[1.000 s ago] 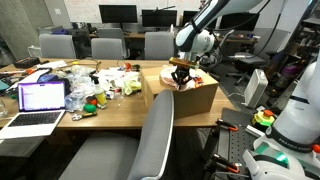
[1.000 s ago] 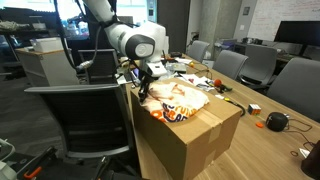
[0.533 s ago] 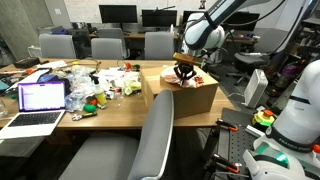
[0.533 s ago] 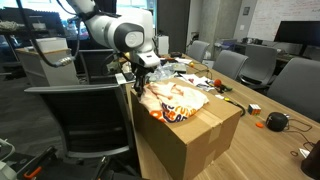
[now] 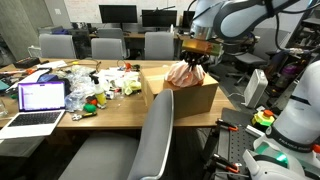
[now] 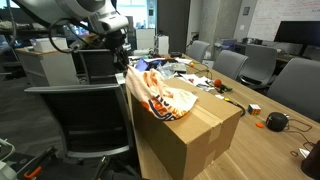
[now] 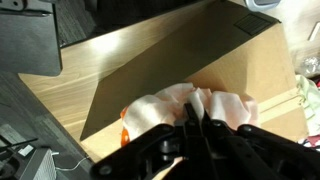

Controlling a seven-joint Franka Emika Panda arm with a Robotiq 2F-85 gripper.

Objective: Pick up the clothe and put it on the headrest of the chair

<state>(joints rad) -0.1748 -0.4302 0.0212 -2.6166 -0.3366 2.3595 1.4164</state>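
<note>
The pale pink-peach clothe (image 5: pixel 183 75) with an orange-red patch hangs bunched from my gripper (image 5: pixel 193 60), its lower end still on the cardboard box (image 5: pixel 190 98). In an exterior view the clothe (image 6: pixel 158 98) is pulled up at one corner by the gripper (image 6: pixel 126 64) and drapes over the box top. In the wrist view the gripper (image 7: pixel 197 118) is shut on a fold of the clothe (image 7: pixel 165 103). The chair's tall curved light-grey back stands in front of the box, lower than the gripper.
A wooden table (image 5: pixel 110 112) holds a laptop (image 5: pixel 38 100) and cluttered small items (image 5: pixel 95 85). Grey chairs (image 5: pixel 107 47) and monitors (image 5: pixel 118 13) stand behind. White robot equipment (image 5: pixel 290 120) stands beside the box. The chair frame (image 6: pixel 80 110) stands close against the box.
My gripper has risen and shifted sideways from the box top, pulling the clothe up so that it now hangs bunched, partly lifted off the box.
</note>
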